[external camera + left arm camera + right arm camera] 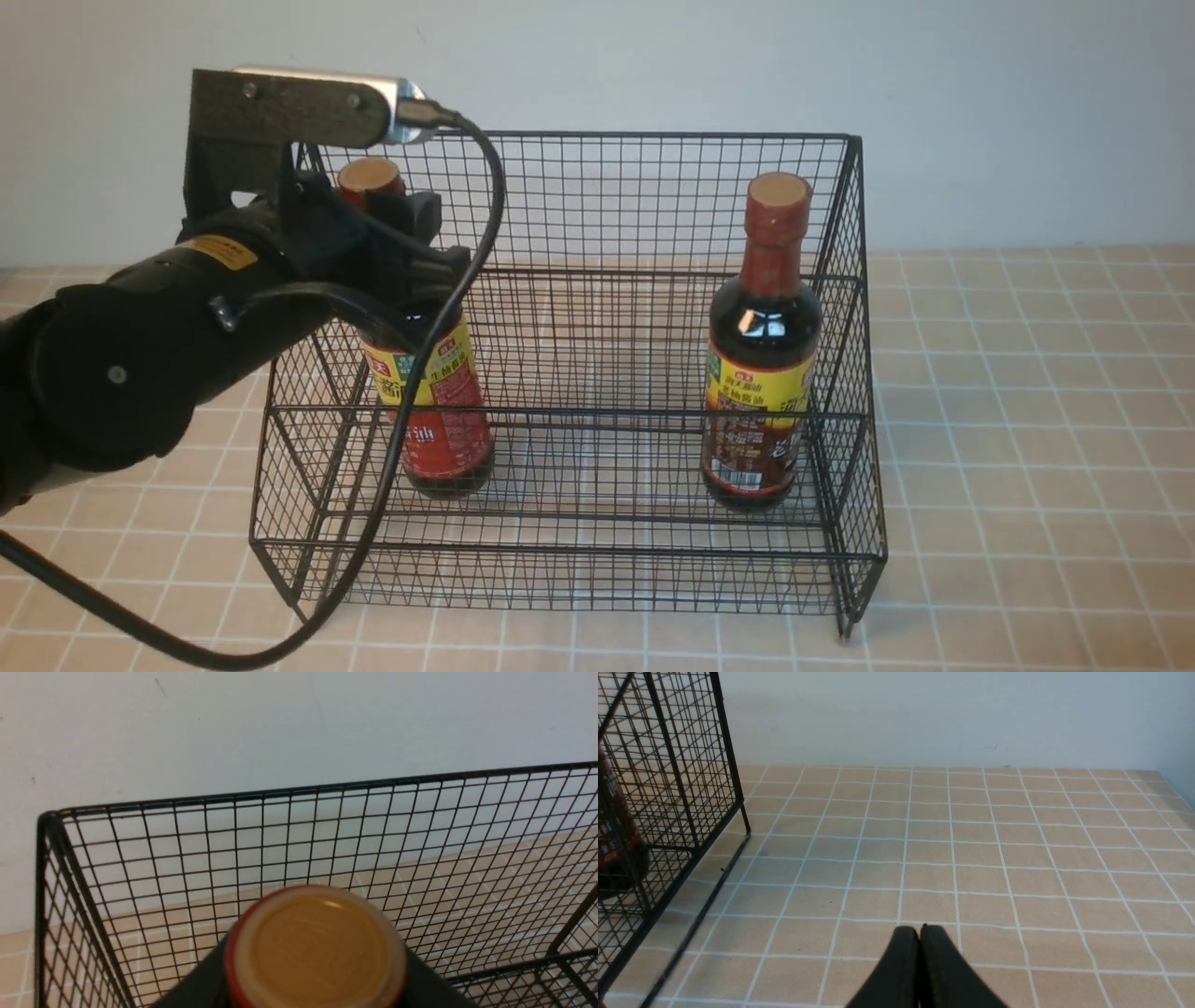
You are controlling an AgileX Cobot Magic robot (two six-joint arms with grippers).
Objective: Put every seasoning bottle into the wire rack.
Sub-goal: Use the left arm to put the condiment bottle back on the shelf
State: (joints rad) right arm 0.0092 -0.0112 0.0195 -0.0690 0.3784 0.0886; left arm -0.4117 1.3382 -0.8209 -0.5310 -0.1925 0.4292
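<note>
From where I stand the left arm blocks a good deal. Its dark wrist and a looping black cable (pixel 485 215) cover the neck and shoulder of the red-label bottle (pixel 446 425), so only the tan cap (pixel 317 947) and the lower label show past it. The left gripper (pixel 411 275) sits right at that hidden neck. In the left wrist view, dark fingers (pixel 194 991) show on either side of the cap, cut off by the picture's edge. Whether they are pressing the glass or standing just clear of it I cannot tell, because the contact itself is out of sight. Taking the middle of the wire rack (pixel 597 187) as a dial with twelve toward the wall, the red-label bottle stands upright on the lower tier at about nine o'clock. Its base is behind the front mesh, and the gripper reaches it from the eight o'clock side. The brown-label bottle (pixel 761 373) stands upright on the same tier at three o'clock, well apart from the first and close to the rack's side grid, with nothing touching it. The right gripper (pixel 920 940) cannot be seen from the front. Its own wrist view shows the two black fingers pressed flat together with nothing between them. They hang over bare tiled table (pixel 1027 420), with one corner of the rack nearby.
</note>
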